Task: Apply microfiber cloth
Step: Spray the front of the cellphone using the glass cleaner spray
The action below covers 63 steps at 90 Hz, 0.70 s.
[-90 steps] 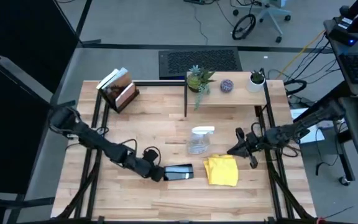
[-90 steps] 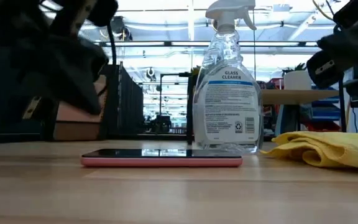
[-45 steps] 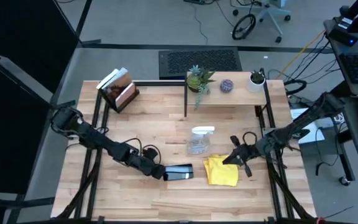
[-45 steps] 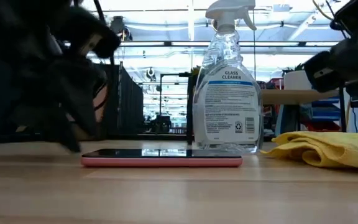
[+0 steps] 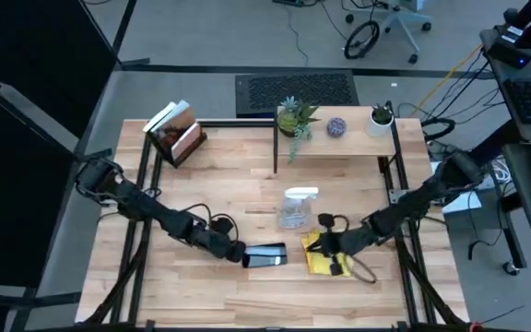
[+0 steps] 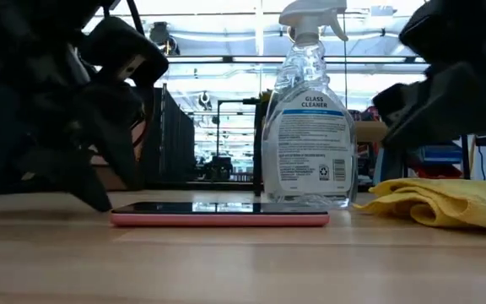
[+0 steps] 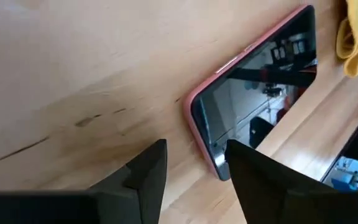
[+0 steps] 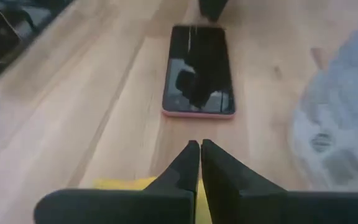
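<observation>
Fingertips of the right gripper (image 8: 199, 163) are pressing together, nearly touching, and are hanging over the near edge of the microfiber cloth (image 8: 129, 183); whether any fabric is pinched between them cannot be told. In the overhead view this right gripper (image 5: 328, 244) is sitting directly above the yellow cloth (image 5: 323, 262), which is lying crumpled on the wooden table (image 5: 229, 175), just beside the pink-cased phone (image 5: 265, 255) and in front of the glass cleaner spray bottle (image 5: 297, 207). From the right fingers the phone is lying straight ahead, its long axis pointing along the gripper's reach, so a wipe would probably be running across the cloth toward the screen. The left gripper (image 7: 194, 165) is standing spread apart at the phone's far end, its fingers framing the phone corner (image 7: 207, 134) without clasping it. The right arm is clearly the nearer one to the cloth.
</observation>
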{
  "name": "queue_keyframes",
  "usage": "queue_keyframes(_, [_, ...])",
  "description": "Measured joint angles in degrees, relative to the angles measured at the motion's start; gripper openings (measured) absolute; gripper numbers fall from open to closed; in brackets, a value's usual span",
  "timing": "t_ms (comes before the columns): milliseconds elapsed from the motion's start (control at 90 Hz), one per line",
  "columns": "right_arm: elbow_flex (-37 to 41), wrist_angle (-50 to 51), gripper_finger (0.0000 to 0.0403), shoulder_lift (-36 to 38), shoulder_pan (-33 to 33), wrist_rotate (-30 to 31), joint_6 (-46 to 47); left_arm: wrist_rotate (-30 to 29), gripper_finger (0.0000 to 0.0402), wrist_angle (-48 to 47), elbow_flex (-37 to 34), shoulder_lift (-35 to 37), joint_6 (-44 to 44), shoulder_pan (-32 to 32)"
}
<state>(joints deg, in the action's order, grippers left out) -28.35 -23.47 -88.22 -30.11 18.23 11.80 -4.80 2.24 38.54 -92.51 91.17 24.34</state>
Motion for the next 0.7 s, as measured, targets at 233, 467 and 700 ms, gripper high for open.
queue_keyframes(233, [-6.9,0.6,0.0,-10.1,0.2,0.6,0.7,-1.1,0.0154,0.5,0.0,-1.2,0.0,0.0])
queue_keyframes(467, [-9.6,0.4,0.0,-16.0,1.4,1.6,1.2,-1.0,0.0154,7.4,0.0,-4.9,-0.1,0.0])
queue_keyframes(700, [-10.5,-6.9,0.0,-19.8,3.0,1.4,4.4,-1.1,0.0154,9.8,0.0,-7.1,-2.1,0.1])
